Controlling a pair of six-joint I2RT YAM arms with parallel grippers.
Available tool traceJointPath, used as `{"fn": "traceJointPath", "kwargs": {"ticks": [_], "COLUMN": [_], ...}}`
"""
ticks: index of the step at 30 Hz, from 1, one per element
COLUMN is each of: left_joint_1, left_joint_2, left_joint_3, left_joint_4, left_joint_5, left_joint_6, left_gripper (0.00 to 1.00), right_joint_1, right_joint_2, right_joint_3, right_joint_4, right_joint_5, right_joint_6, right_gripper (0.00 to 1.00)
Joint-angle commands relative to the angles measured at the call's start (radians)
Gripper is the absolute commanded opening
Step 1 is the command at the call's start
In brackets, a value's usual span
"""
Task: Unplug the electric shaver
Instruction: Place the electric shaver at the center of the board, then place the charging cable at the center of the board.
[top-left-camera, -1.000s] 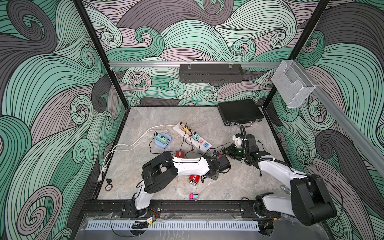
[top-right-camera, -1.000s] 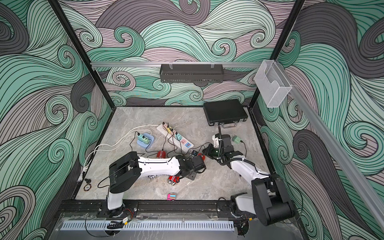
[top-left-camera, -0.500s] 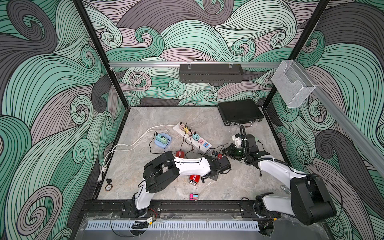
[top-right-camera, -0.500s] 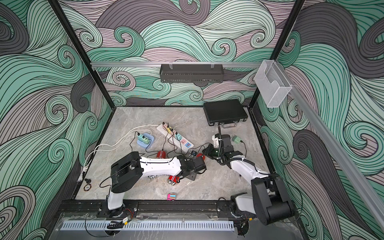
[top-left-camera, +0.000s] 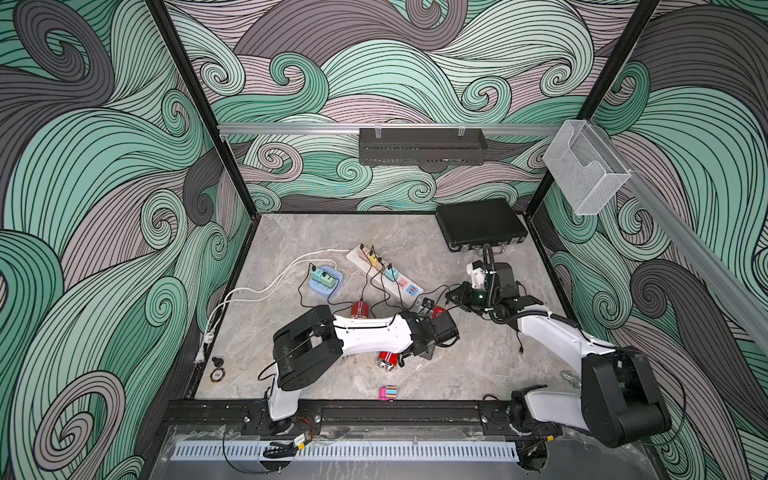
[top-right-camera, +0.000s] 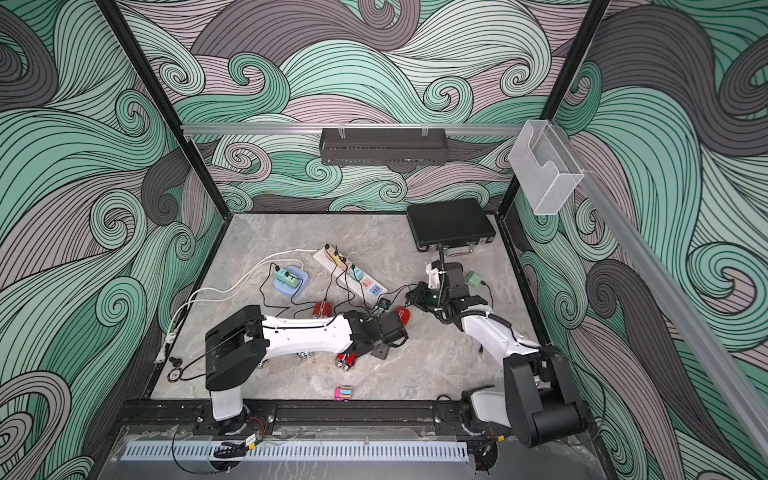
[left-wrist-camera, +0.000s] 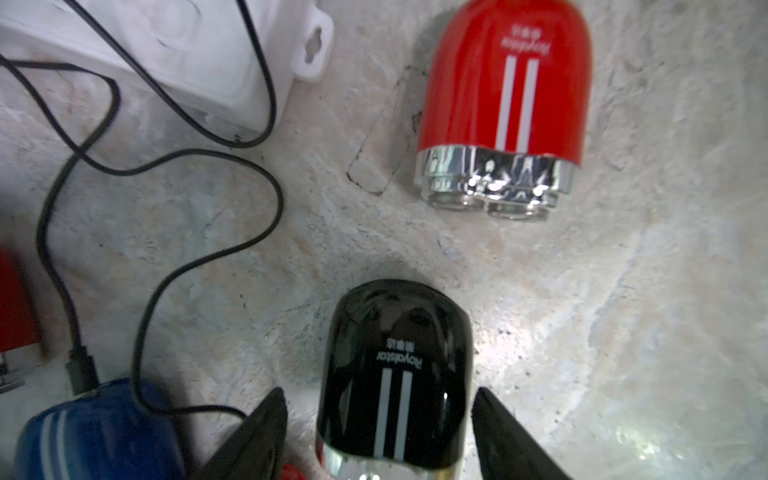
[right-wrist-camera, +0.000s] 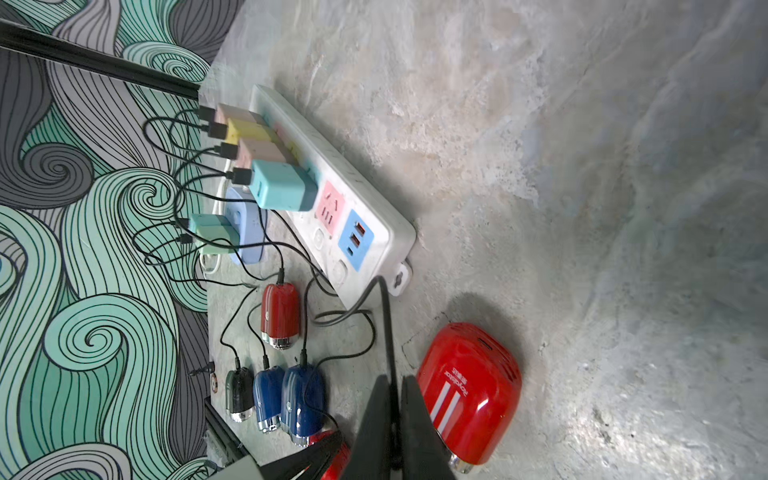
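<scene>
A black electric shaver (left-wrist-camera: 395, 365) with two white stripes lies on the marble floor between the fingers of my left gripper (left-wrist-camera: 379, 392). The jaws are open, with a gap on each side, and no cable shows at the shaver's round end. My right gripper (right-wrist-camera: 395, 378) (top-left-camera: 454, 296) is shut on a thin black cable (right-wrist-camera: 384, 316) that runs past the end of the white power strip (right-wrist-camera: 332, 199) (top-left-camera: 384, 274). A red shaver (right-wrist-camera: 469, 395) (left-wrist-camera: 503, 95) lies beside the right gripper with no cable in it.
Several more shavers lie on cables by the strip: a red one (right-wrist-camera: 280, 313), two blue ones (right-wrist-camera: 303, 395) and a dark one (right-wrist-camera: 239, 392). A blue round socket (top-left-camera: 326, 282) holds green chargers. A black case (top-left-camera: 480, 224) sits at the back right and a pink toy (top-left-camera: 387, 392) near the front edge.
My left gripper's jaws have widened and now stand off the black shaver. The left arm has shifted slightly. The right arm has also shifted slightly with the cable.
</scene>
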Motion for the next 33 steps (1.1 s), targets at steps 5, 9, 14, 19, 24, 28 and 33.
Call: {"fn": "traceJointPath", "kwargs": {"ticks": [5, 9, 14, 19, 24, 28, 33], "left_joint_1": [0.008, 0.049, 0.153, 0.265, 0.365, 0.424, 0.483], "left_joint_2": [-0.103, -0.167, -0.236, -0.274, -0.27, -0.257, -0.236], "left_joint_3": [-0.009, -0.028, -0.059, -0.081, -0.086, -0.09, -0.093], "left_joint_4": [0.008, 0.0, 0.003, 0.022, 0.041, 0.058, 0.081], "left_joint_5": [-0.073, -0.09, -0.062, -0.009, 0.056, 0.105, 0.16], "left_joint_6": [0.052, 0.071, 0.099, 0.123, 0.127, 0.122, 0.104], "left_gripper": [0.7, 0.7, 0.68, 0.67, 0.66, 0.66, 0.65], "right_joint_1": [-0.033, -0.061, -0.106, -0.154, -0.195, -0.233, -0.274], "right_joint_2": [0.009, 0.015, 0.027, 0.052, 0.095, 0.109, 0.141], "right_joint_3": [0.062, 0.086, 0.116, 0.147, 0.182, 0.206, 0.257], "right_joint_4": [-0.048, -0.065, -0.092, -0.112, -0.124, -0.13, -0.157], "right_joint_5": [0.001, -0.001, -0.001, -0.001, -0.003, -0.006, -0.016], "right_joint_6": [-0.016, -0.018, -0.022, -0.025, -0.024, -0.018, -0.02], "right_gripper": [0.09, 0.09, 0.09, 0.09, 0.09, 0.1, 0.1]}}
